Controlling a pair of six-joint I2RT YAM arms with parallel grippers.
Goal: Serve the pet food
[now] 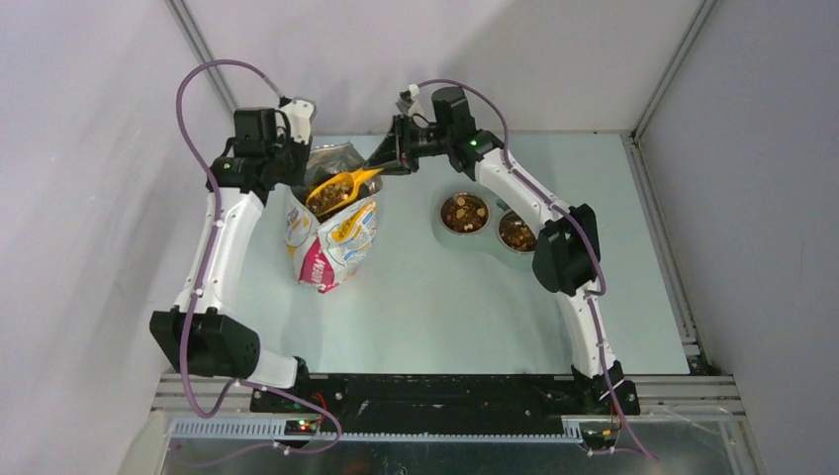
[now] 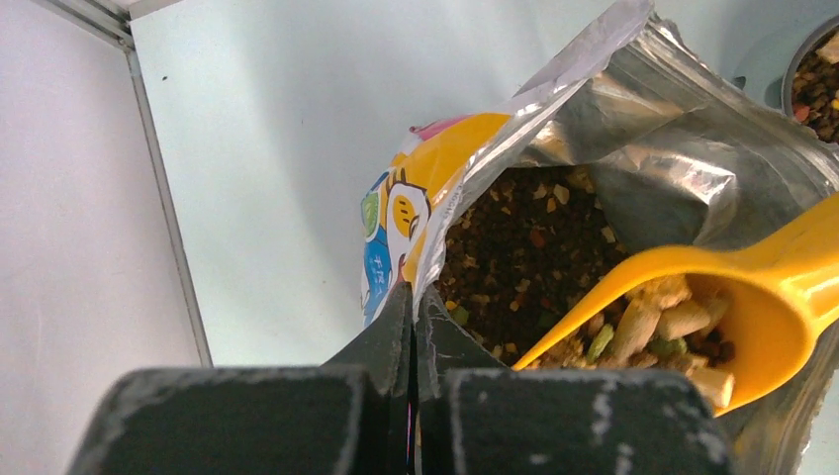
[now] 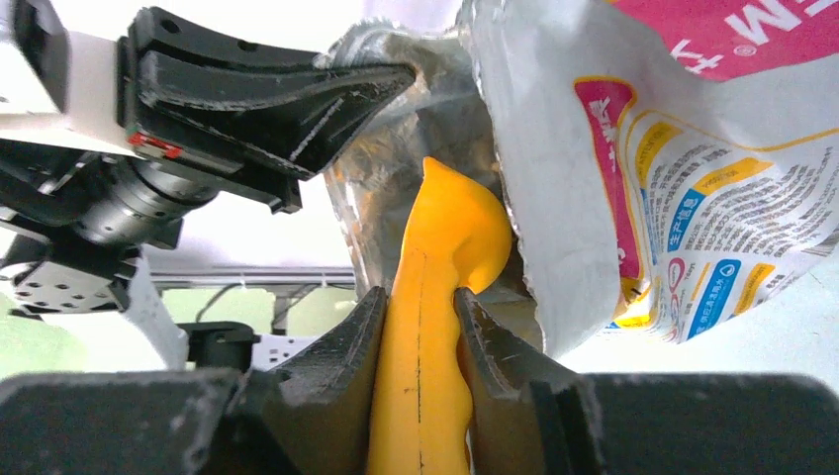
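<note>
The white printed foil bag [image 1: 331, 237] stands open at the table's left. My left gripper [image 1: 294, 163] is shut on the bag's rim [image 2: 427, 282] and holds it open. My right gripper [image 1: 388, 158] is shut on the handle of the yellow scoop [image 1: 341, 190], whose bowl sits at the bag's mouth, full of pet food [image 2: 658, 322]. More kibble [image 2: 514, 257] fills the bag. In the right wrist view the scoop handle [image 3: 425, 336] sits between my fingers, with the left gripper [image 3: 381, 79] above on the bag [image 3: 643, 178].
A grey double bowl stand [image 1: 470, 240] sits at the table's middle right; both its bowls [image 1: 464, 213] [image 1: 516, 233] hold kibble. One bowl's edge shows in the left wrist view [image 2: 816, 84]. Walls and frame rails close in behind and at the sides.
</note>
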